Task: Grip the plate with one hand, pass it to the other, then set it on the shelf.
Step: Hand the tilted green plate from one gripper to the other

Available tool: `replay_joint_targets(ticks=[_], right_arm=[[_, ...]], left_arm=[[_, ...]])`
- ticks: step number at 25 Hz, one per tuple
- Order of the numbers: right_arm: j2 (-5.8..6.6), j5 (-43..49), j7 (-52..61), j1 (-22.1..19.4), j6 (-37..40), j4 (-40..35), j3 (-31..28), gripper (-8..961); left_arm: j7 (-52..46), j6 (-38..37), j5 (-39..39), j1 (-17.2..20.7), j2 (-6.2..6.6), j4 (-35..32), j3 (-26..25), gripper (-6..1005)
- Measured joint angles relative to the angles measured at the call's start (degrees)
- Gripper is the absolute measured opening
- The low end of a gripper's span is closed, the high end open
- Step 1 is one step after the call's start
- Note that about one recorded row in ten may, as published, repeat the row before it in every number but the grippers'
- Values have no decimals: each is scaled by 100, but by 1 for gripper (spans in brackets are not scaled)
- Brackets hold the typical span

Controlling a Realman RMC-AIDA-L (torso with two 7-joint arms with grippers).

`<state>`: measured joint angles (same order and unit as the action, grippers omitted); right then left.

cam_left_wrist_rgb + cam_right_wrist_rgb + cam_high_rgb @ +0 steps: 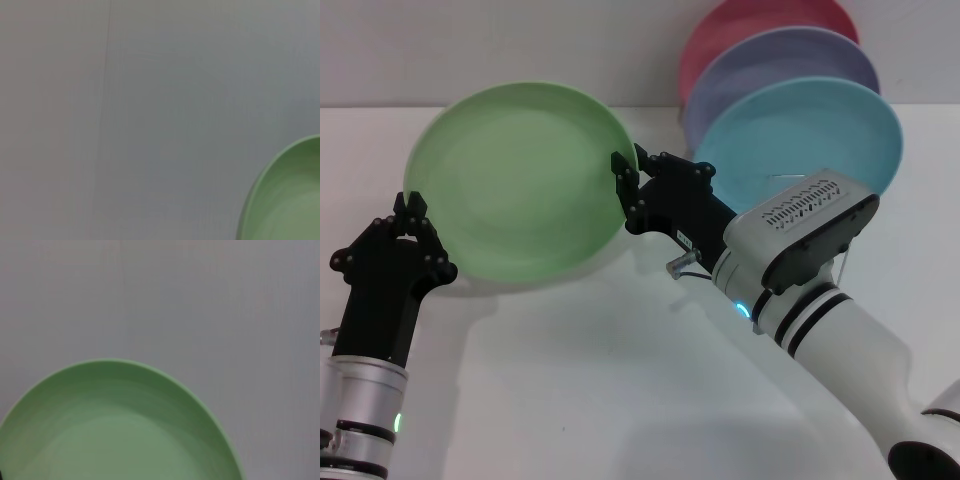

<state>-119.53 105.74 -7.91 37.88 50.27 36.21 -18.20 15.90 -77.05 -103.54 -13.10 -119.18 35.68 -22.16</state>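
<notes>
The light green plate (515, 185) hangs tilted above the white table, its hollow facing me. My left gripper (412, 203) is shut on its left rim. At the right rim, my right gripper (624, 188) is closed, one finger on either side of the edge. The plate's rim fills one corner of the left wrist view (287, 200), and a larger part of the plate (115, 430) shows in the right wrist view. Of the shelf (790, 177), only thin wires show behind my right arm.
Three plates stand upright in the shelf at the back right: a pink plate (760, 25), a lavender plate (790, 55) and a turquoise plate (800, 130). The white table (570, 380) stretches below the lifted plate, with a wall behind.
</notes>
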Motion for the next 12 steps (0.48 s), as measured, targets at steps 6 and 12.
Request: replay_joint_targets(ticks=[6, 12], right_arm=[[0, 0, 0, 0, 0, 0, 0, 149], [0, 0, 0, 0, 0, 0, 0, 134]], left_arm=[[0, 7, 0, 0, 0, 0, 2, 44], [0, 11, 0, 0, 0, 0, 2, 45]])
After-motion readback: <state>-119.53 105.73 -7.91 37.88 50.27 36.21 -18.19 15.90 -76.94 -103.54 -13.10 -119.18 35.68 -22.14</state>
